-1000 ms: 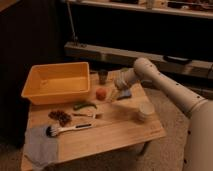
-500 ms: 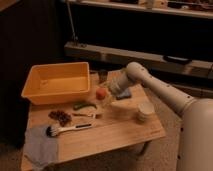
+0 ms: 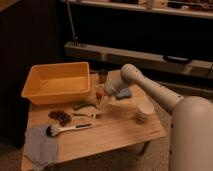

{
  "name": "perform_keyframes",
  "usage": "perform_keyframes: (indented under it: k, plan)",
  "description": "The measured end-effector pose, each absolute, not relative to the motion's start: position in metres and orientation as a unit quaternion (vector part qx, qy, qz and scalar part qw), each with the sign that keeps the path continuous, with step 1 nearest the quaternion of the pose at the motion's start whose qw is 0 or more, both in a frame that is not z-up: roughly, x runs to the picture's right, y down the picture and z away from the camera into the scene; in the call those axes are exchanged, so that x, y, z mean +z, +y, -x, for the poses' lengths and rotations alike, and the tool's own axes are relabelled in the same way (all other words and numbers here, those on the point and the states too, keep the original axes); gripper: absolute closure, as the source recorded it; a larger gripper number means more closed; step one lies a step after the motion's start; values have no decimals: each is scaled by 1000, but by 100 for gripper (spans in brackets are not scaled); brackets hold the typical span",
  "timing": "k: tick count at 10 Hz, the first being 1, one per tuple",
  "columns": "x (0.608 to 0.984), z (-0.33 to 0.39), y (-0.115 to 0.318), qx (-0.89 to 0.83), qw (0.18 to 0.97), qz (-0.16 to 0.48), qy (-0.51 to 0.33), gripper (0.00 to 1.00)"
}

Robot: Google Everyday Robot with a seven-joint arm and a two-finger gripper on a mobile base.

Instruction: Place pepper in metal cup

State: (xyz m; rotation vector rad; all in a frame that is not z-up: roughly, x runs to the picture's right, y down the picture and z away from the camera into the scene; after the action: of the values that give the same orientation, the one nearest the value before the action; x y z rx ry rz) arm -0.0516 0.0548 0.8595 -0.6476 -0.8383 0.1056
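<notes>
The green pepper (image 3: 80,105) lies on the wooden table (image 3: 120,132), in front of the yellow bin. The metal cup (image 3: 103,76) stands upright at the back of the table, right of the bin. My gripper (image 3: 102,99) hangs low over the table next to the orange-red fruit (image 3: 99,93). It is a short way right of the pepper and in front of the cup. The arm reaches in from the right, and nothing shows in the gripper.
A yellow bin (image 3: 55,82) fills the back left. A dark clump (image 3: 60,117), a small white utensil (image 3: 87,115), a brush (image 3: 67,129) and a grey cloth (image 3: 39,148) lie front left. Stacked white cups (image 3: 145,111) stand right. A bluish object (image 3: 126,93) sits under the arm.
The arm has swung left and lower, bringing the gripper from the table's right middle to beside the fruit, closer to the pepper. The objects have not moved.
</notes>
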Motion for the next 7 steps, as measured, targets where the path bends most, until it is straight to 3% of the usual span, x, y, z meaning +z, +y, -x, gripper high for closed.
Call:
perform_keyframes:
  k: [1, 3, 7]
  plan:
    - [862, 57, 58, 43, 863, 307, -399, 22]
    - [871, 65, 63, 33, 867, 305, -394, 39]
    - [886, 86, 62, 27, 868, 307, -389, 42]
